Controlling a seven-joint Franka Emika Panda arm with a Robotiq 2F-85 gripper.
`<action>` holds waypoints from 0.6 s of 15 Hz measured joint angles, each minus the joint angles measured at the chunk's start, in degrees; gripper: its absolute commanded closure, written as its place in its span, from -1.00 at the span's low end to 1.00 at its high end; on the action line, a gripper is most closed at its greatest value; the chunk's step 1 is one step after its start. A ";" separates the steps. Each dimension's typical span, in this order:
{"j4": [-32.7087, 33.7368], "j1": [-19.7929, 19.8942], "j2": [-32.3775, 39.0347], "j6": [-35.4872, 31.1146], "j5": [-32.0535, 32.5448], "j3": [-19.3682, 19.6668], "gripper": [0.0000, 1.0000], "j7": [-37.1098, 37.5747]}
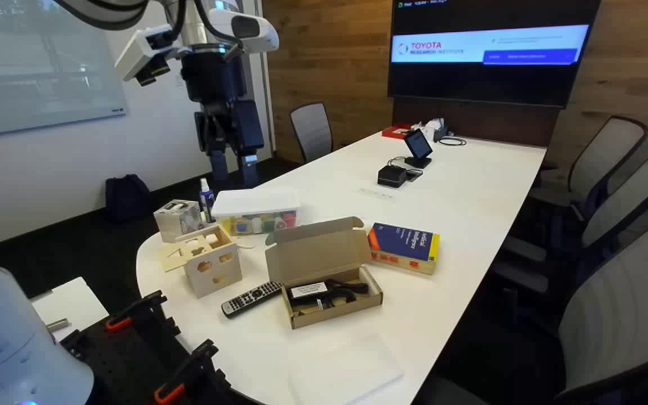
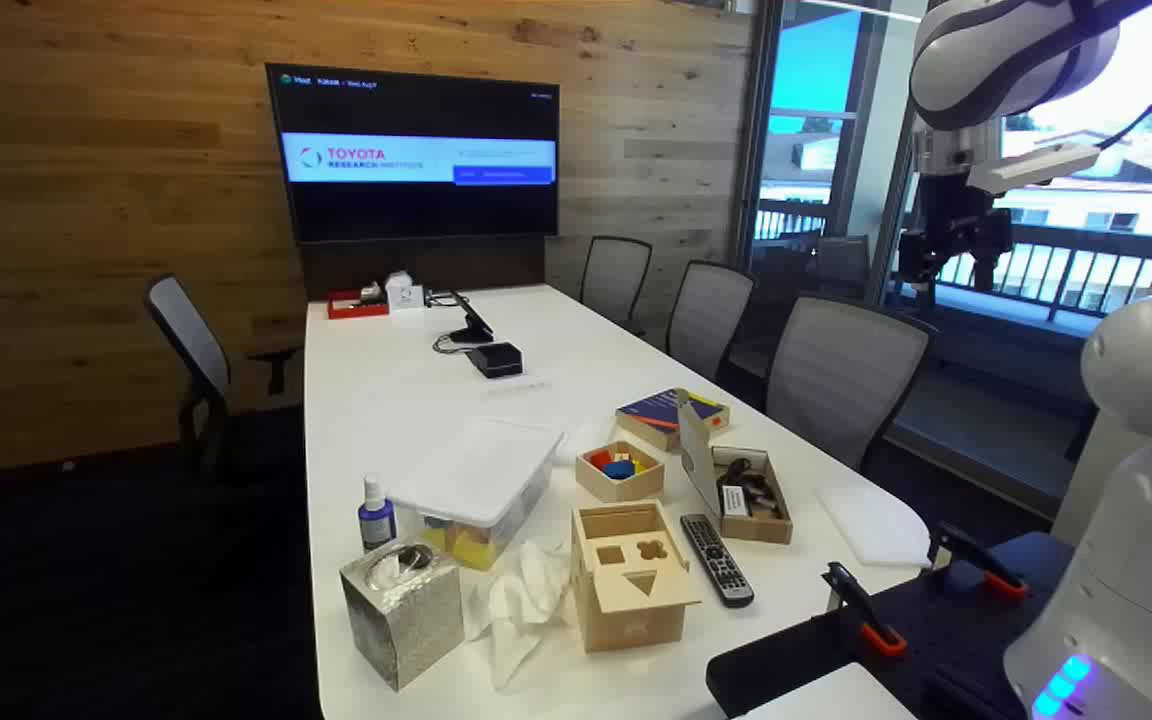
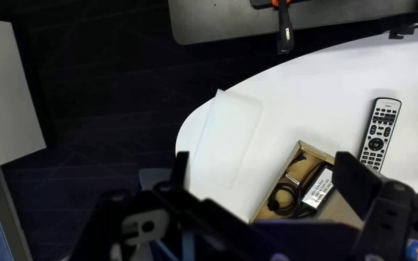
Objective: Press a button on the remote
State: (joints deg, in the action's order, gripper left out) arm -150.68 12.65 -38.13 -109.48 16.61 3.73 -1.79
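Fingers [image 3: 356,181] stand spread with nothing between them; for the approach, the hand [image 1: 234,169] had best close, travel sideways, then lower gently onto one dark button [image 3: 376,144], keeping clear of the cardboard box [image 1: 338,311]. The remote [image 3: 382,125] lies below the hand, past one finger in the wrist view, face up on the white surface [image 3: 303,98], slim and silvery-faced.

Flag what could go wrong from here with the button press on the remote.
The open jaws could clip the cardboard box or the wooden shape sorter, which flank the remote. Its buttons are small and crowded, so one push might hit several. Nothing visibly pins the remote, so it may slide.
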 measured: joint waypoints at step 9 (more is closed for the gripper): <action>-0.58 -2.46 0.78 -0.30 -0.96 -0.36 -1.00 1.00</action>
State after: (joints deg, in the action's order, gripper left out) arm -151.26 10.19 -37.35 -109.78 15.65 3.37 -0.79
